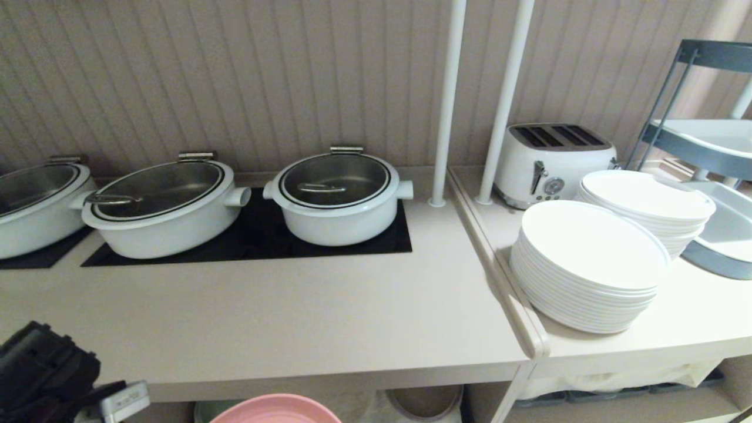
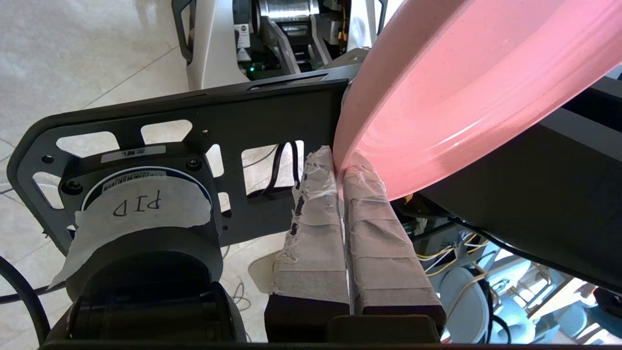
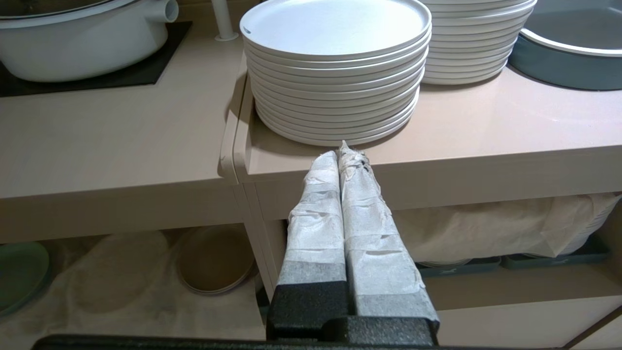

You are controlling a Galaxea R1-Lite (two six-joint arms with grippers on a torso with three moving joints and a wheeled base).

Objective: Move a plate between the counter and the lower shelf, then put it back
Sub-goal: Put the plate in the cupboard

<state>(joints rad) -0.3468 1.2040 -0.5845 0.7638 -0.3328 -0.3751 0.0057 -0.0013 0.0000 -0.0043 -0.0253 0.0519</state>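
I hold the pink plate (image 2: pixel 466 92) by its rim, left gripper (image 2: pixel 340 163) pinched tight; it seems light, stiff and smooth, so it may slip.

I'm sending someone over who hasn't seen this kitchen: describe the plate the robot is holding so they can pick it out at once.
Find the long beige counter with the black hob and white pots. Just below its front edge, left of centre, the left gripper is shut on the rim of the pink plate. It is the only pink one; the stacked plates to the right are white.
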